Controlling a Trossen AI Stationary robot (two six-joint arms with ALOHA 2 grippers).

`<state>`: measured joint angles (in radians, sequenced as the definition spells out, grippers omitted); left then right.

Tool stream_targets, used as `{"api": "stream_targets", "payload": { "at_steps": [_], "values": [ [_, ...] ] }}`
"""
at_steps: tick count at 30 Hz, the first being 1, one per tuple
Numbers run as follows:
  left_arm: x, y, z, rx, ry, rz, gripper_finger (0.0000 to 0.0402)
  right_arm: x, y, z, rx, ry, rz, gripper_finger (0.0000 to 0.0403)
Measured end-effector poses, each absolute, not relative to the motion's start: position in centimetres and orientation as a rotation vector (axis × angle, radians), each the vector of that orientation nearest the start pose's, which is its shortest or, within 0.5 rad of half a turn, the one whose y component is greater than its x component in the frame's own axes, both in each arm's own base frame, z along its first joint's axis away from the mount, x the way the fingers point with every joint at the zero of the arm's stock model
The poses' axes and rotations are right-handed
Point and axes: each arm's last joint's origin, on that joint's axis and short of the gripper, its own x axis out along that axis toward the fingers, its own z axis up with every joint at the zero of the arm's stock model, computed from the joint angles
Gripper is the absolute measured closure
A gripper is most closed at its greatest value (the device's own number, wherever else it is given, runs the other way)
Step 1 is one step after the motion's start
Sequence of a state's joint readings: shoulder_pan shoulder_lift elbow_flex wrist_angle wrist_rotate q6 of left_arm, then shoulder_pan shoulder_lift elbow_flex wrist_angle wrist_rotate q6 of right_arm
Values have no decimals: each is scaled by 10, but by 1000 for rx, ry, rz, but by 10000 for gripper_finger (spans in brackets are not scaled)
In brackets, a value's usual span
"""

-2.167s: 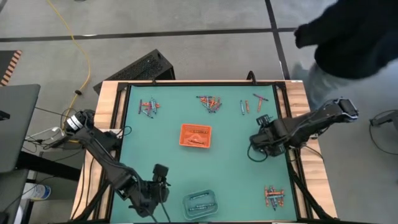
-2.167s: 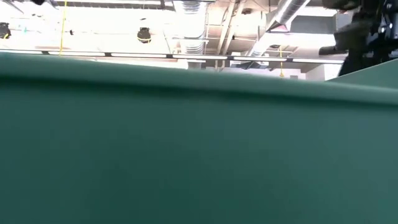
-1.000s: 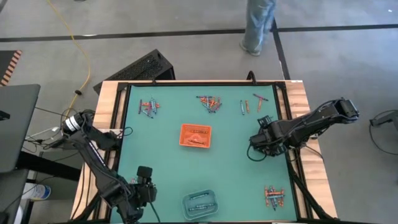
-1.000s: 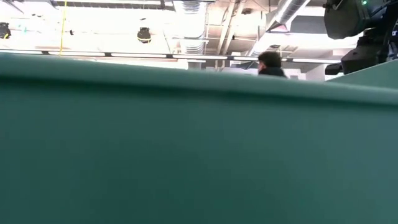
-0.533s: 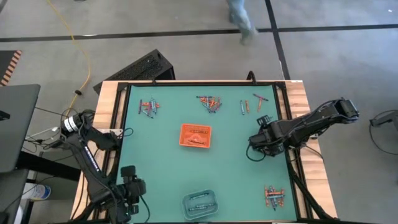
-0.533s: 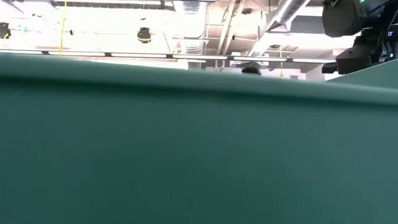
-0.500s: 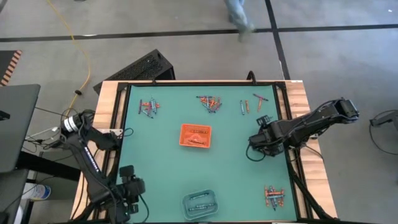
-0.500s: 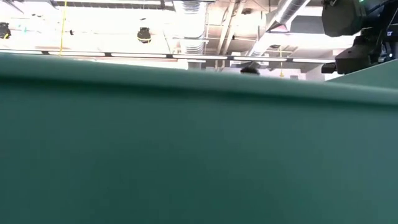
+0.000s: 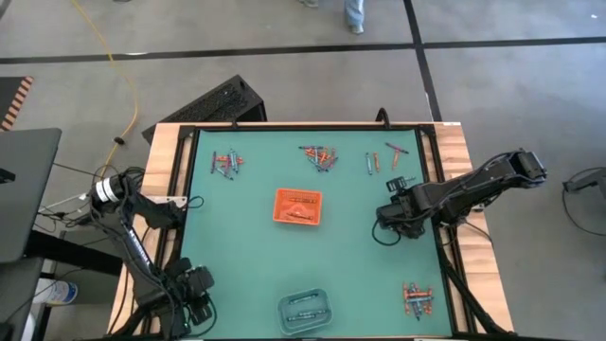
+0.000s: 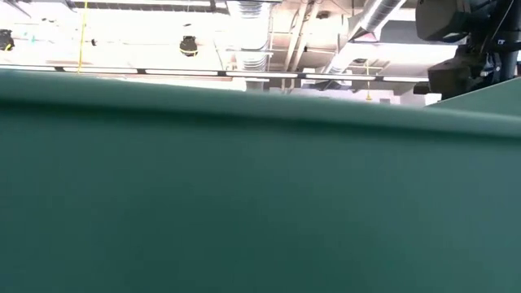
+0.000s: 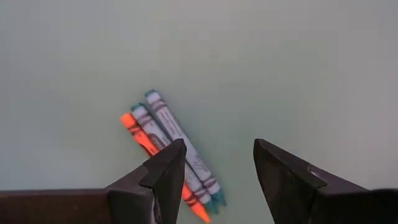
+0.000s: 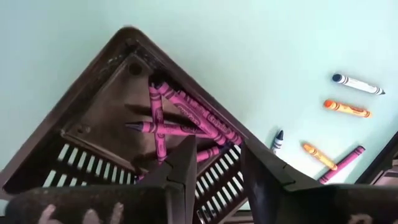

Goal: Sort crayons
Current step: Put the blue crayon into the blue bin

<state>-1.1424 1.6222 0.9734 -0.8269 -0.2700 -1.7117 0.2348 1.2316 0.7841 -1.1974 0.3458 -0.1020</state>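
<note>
The crayons (image 9: 318, 157) you are sorting are thin short sticks in orange-red, blue-grey and magenta, and they lie in small clumps on the green counter (image 9: 246, 246). One clump sits near the far left corner, one at the middle of the far edge, a few loose sticks toward the far right corner, and one clump by the near right corner. Some already lie in the orange tray (image 9: 298, 206) at mid-counter and in the clear tray (image 9: 305, 309) at the near edge.

In the right wrist view you see magenta crayons (image 12: 180, 121) crossed inside a dark slatted tray (image 12: 93, 112), with orange, blue and magenta sticks scattered on the mat just past it. The right tool (image 9: 386, 227) hovers above that tray near the right edge, its fingers (image 12: 186, 171) apart with nothing between them.

The left tool (image 9: 194, 289) sits at the near left corner, over the counter's left edge. Its fingers (image 11: 165, 171) also stand apart and hold nothing; two blue-grey crayons and an orange one (image 11: 171, 146) lie side by side, touching, on the mat just ahead of them.

The middle of the counter around the orange tray is bare mat. A raised dark rim borders the counter.
</note>
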Motion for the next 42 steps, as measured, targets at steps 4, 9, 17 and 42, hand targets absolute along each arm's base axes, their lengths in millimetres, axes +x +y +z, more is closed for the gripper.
{"api": "stream_targets", "payload": {
  "at_steps": [4,9,17,42],
  "values": [
    [123,-245,169,-538,1239,419,240,170,31,206,-548,1578,-5,285],
    [127,-243,169,-588,1226,465,259,171,31,206,-546,1567,-5,285],
    [135,-235,169,-595,1266,523,267,173,31,206,-540,1546,-7,285],
    [135,-230,143,-691,1340,436,283,175,32,206,-534,1525,-6,285]
  ]
}}
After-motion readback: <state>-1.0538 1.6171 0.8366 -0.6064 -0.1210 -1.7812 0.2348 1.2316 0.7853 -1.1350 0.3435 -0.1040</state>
